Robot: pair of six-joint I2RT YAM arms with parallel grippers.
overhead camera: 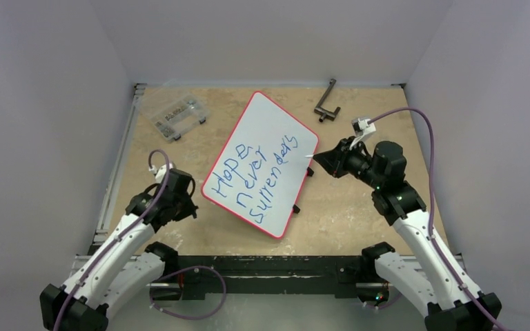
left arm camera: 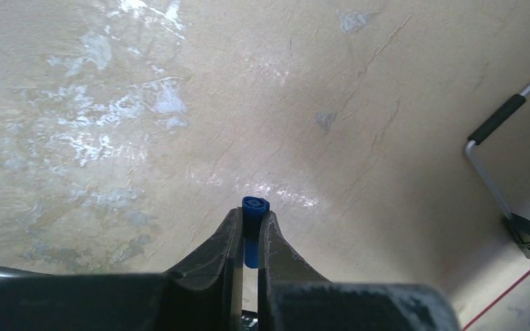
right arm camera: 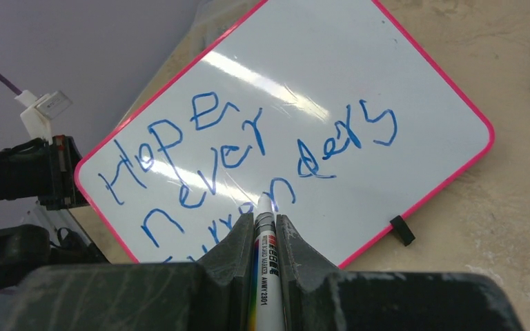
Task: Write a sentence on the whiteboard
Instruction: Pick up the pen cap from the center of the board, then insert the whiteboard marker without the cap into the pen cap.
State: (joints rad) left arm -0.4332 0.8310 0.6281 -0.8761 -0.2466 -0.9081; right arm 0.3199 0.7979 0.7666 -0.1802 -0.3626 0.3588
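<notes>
The whiteboard [overhead camera: 270,127] lies tilted on the table, white with a red rim [right arm camera: 428,196]. The sentence [overhead camera: 252,178] runs across it in blue as three slanted lines, "Hope never surrenders" [right arm camera: 241,148]. My right gripper [overhead camera: 315,160] hovers at the board's right edge, shut on a white marker [right arm camera: 266,276] whose bare tip points at the lettering. My left gripper [overhead camera: 192,207] sits over the table just left of the board's near corner. It is shut on a small blue marker cap [left arm camera: 254,207], with the fingertips [left arm camera: 254,215] pinching it from both sides.
A clear plastic parts box [overhead camera: 177,117] stands at the back left. A black metal crank tool [overhead camera: 327,103] lies at the back right. In the left wrist view, a wire stand leg with a black sleeve [left arm camera: 497,121] is at the right. Walls enclose three sides.
</notes>
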